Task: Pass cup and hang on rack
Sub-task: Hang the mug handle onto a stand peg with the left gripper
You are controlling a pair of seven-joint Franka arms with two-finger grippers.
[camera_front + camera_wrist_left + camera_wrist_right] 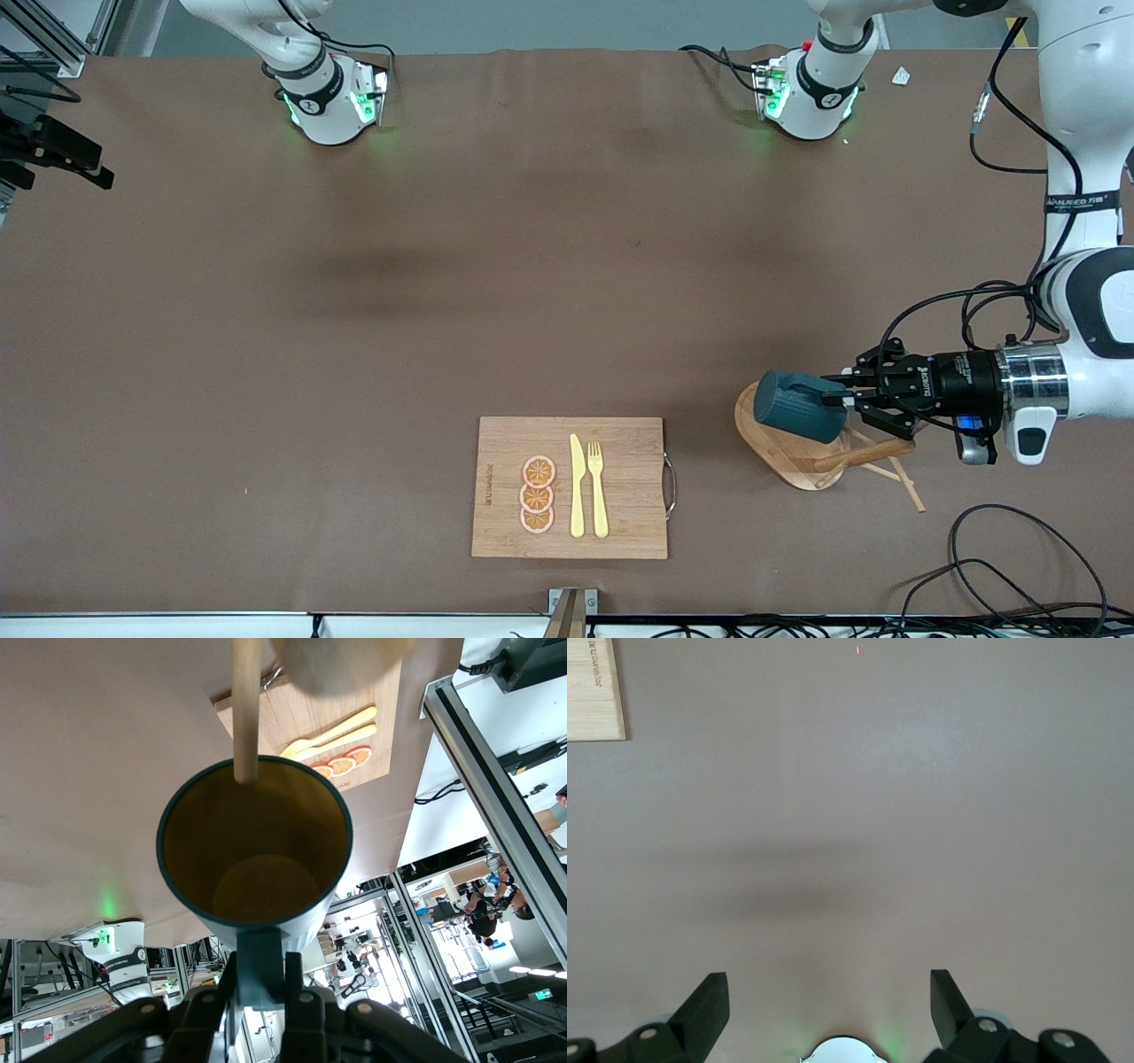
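From the front camera I see my left gripper reaching in from the left arm's end of the table, its fingers clamped tight on the handle of the cup, which it holds on its side in the air over the oval base of the rack. The rack stands toward the left arm's end of the table, beside the cutting board; its thin pegs stick out toward that end of the table. On the board lie three orange slices, a yellow knife and a yellow fork, side by side. The right arm shows only near its base at the top of this view, and its gripper partly at the left edge; I have it waiting. In the left wrist view I look straight into the cup, with its yellow-brown inside and dark green rim, and my left gripper is closed on the handle just below it. One wooden peg of the rack comes down to the cup's rim and overlaps it; I cannot tell whether they touch. The board lies past it with the cutlery and slices on it. In the right wrist view my right gripper stands wide open and empty above the bare brown table, with a corner of the board at the edge.
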